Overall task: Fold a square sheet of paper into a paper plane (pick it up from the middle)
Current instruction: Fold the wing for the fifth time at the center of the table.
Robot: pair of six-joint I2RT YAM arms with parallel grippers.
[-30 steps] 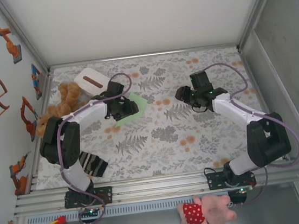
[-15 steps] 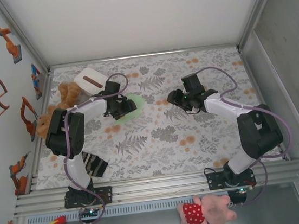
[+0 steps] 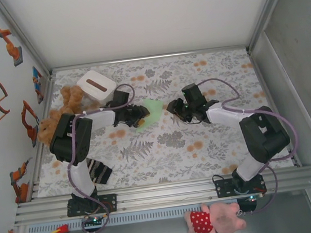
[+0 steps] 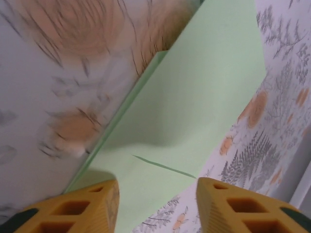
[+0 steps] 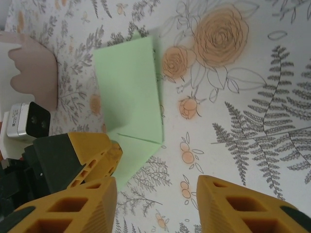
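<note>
Both arms have come toward the middle of the bench (image 3: 204, 144) since the earlier picture: the left hand (image 4: 156, 194) went rightward with the sheet, and the right hand (image 5: 158, 194) came leftward to meet it. The left hand's fingers (image 4: 92, 208) stand partly apart, with the lower end of the square sheet of paper (image 4: 204, 97) running between them; I judge they are not pinching it yet. The right hand is also half open and holds nothing. It hovers just beside the sheet's right edge.

For a good fold, I think the left hand should pin its end first. Then the right hand can take the free edge low and flat, because such thin paper buckles easily. The edges should meet before any pressing.

The sheet is pale green, matte and very thin. A straight dark line crosses it near the left fingers, a crease or an overlapping flap. It lies left of centre on the bench, whose cover is printed with grey ferns and orange roses.
</note>
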